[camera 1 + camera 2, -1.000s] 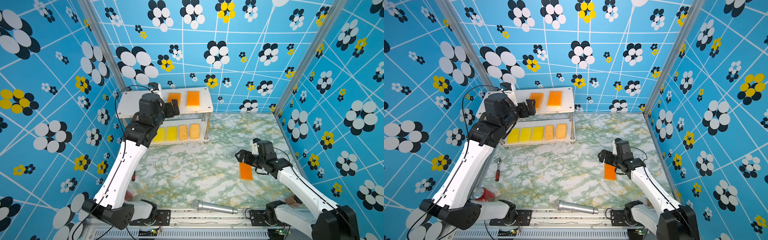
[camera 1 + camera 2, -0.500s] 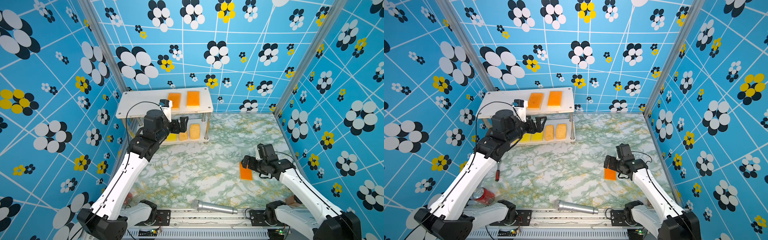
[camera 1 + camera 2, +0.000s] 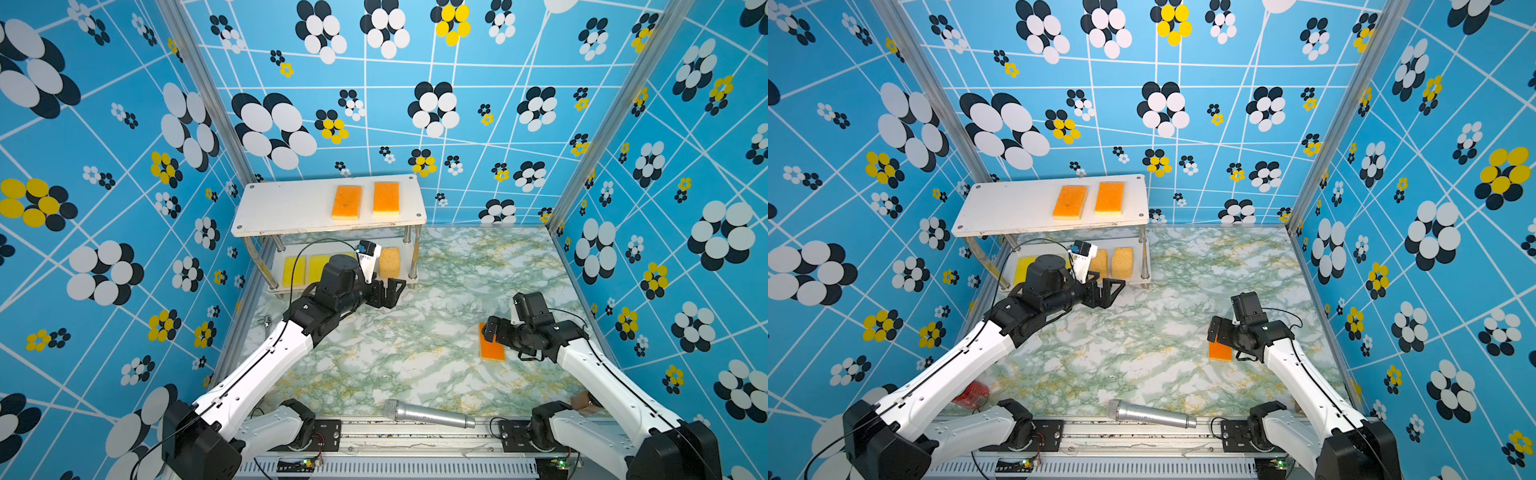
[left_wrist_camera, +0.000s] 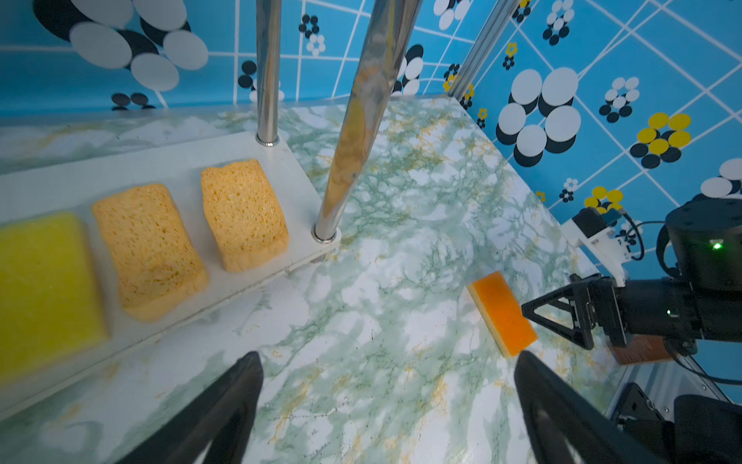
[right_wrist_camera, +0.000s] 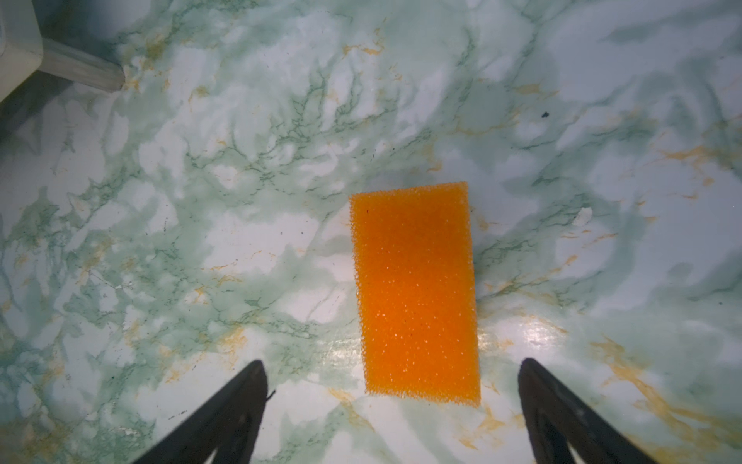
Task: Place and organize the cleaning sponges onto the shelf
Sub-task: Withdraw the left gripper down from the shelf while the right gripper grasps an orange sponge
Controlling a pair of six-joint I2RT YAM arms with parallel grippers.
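on the marble tabletop (image 3: 415, 332) the orange sponge (image 5: 415, 293) lies flat just below the released, empty right end effector (image 5: 391, 361).

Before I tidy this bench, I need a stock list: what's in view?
Two-tier shelf: one, white boards with chrome legs, back left.
Orange-topped sponges: three, orange over pale yellow, two on top tier, one on table at right.
Flat sponges: three visible, yellow, lower tier, partly behind arm.
Porous sponges: two, tan, lower tier's right end.
Microphone: one, silver, front edge.
Blurred object: one, red, front left.
Left fingers: two, black, open, before lower tier.
Right fingers: two, black, open, over table's orange sponge.
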